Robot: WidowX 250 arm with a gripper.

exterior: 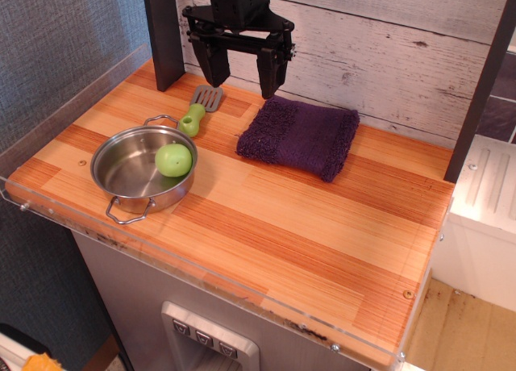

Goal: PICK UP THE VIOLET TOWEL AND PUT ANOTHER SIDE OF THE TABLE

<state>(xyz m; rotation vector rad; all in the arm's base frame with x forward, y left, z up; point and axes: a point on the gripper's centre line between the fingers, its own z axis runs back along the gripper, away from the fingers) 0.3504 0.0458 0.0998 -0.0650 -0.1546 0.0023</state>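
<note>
Hovering gripper [241,67] spread wide, grasping nothing, above violet towel [299,135] back-left corner | towel flat on desk [322,242], right of steel pan [143,173] | advice: descend over towel centre, pinch folded layers deep, avoid spatula [197,111]

Looks like a small toy kitchen set up for robot tests. Wooden countertop [266,218] with clear plastic edge guard [48,105], steel pan [141,171] holding a green apple [173,159], green-handled spatula [201,106], white plank wall [387,48] behind, oven buttons [210,339] below.
</note>
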